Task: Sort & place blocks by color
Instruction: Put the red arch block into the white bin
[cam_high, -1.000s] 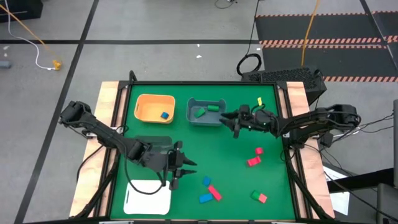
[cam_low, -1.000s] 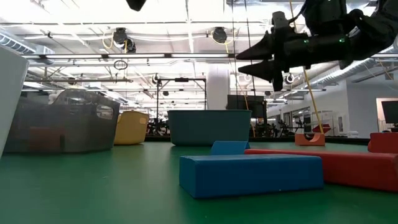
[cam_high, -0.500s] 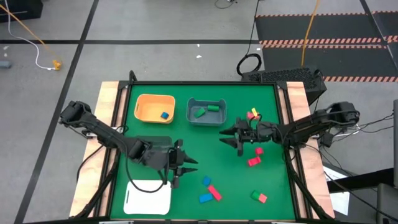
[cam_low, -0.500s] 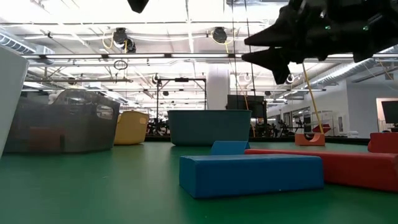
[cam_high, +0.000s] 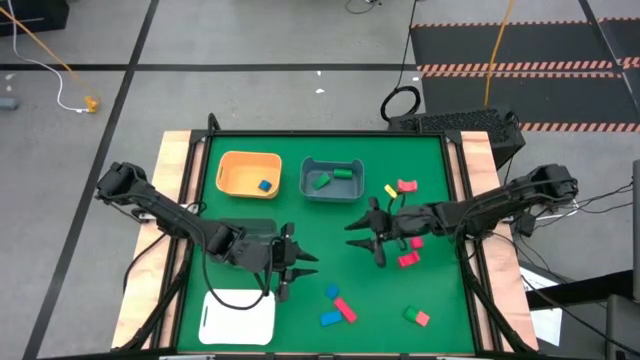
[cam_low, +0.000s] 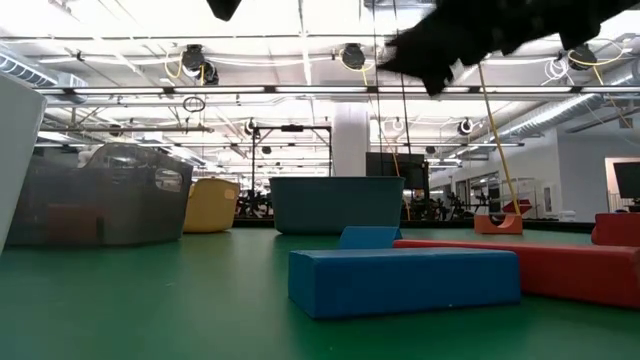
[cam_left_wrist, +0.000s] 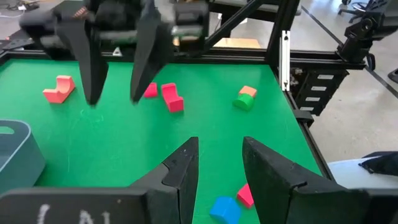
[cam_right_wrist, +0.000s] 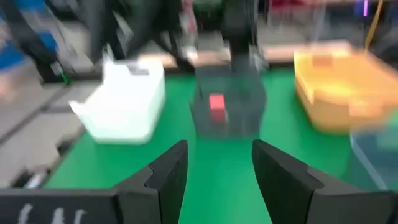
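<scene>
Loose blocks (cam_high: 337, 309) lie scattered across the green table (cam_high: 300, 220) from the centre toward 3 and 5 o'clock: a red pair at about 3 o'clock (cam_high: 408, 259), a blue-and-red cluster near 6 o'clock, a green-and-red pair (cam_high: 416, 316) at 5 o'clock, and a yellow and a red piece (cam_high: 406, 186) toward 1 o'clock; one blue block already sits in the orange bin (cam_high: 249, 172) at 11 o'clock and green ones in the grey bin (cam_high: 332, 180) at 12. Your right gripper (cam_high: 366, 233) hangs over bare mat near the centre, fingers parted and carrying nothing, its arm stretched in high from 3 o'clock with the wrist level and the fingers pointing toward 9. Your likely next pick is the red pair just beside it on the 3 o'clock side, so pull back over it, square the fingers across one block's short side and drop straight down, taking care not to nudge its neighbour, which lies touching or nearly so. Your left gripper (cam_high: 288, 266) waits at about 7 o'clock beside the white tray (cam_high: 238, 320), fingers partly open and empty, aimed toward the blue-and-red cluster; leave it parked so the arms stay well apart.
</scene>
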